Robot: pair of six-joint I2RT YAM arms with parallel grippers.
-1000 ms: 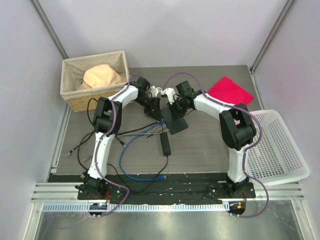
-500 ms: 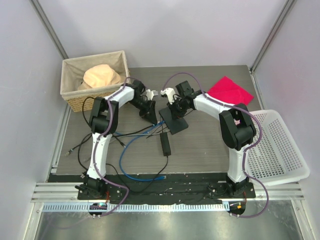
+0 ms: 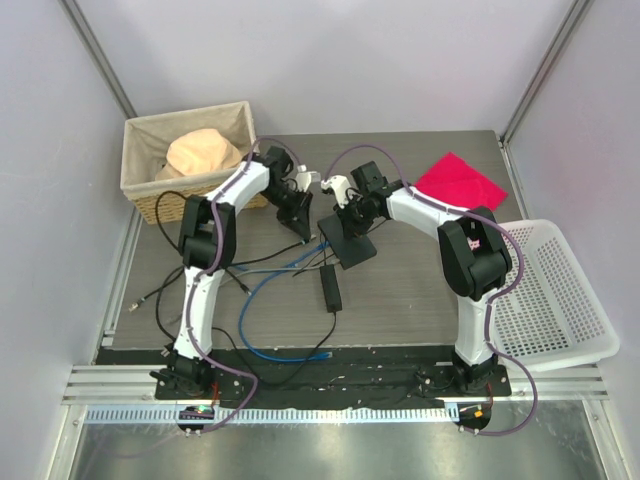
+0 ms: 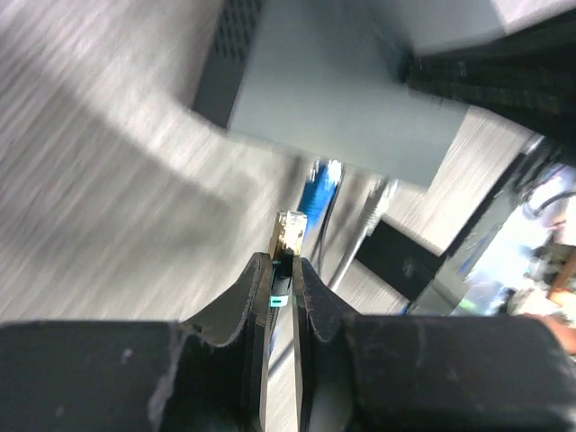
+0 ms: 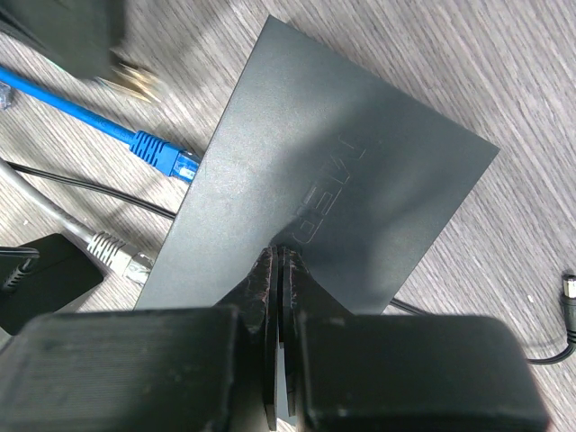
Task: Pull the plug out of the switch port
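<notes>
Your left gripper [image 4: 283,263] is nipped narrow on the plug [image 4: 290,232]. The plug pokes out past the fingertips, with its long axis aimed back at the switch [image 5: 342,180]. Bare table shows between the plug's tip and the switch, so I judge the plug is out of its socket.

The left arm works from the socket side of the switch, and the plug sits off that edge, apart from it.

Your right gripper [image 5: 279,259] is closed, with its tips pressed down on top of the switch near the middle, pinning it.

A blue plug [image 5: 166,155] and a grey plug [image 5: 112,249] lie right at the socket edge. You can't tell from here whether either is seated.

Any further pull should run straight away from that edge, along the plug's axis.
</notes>
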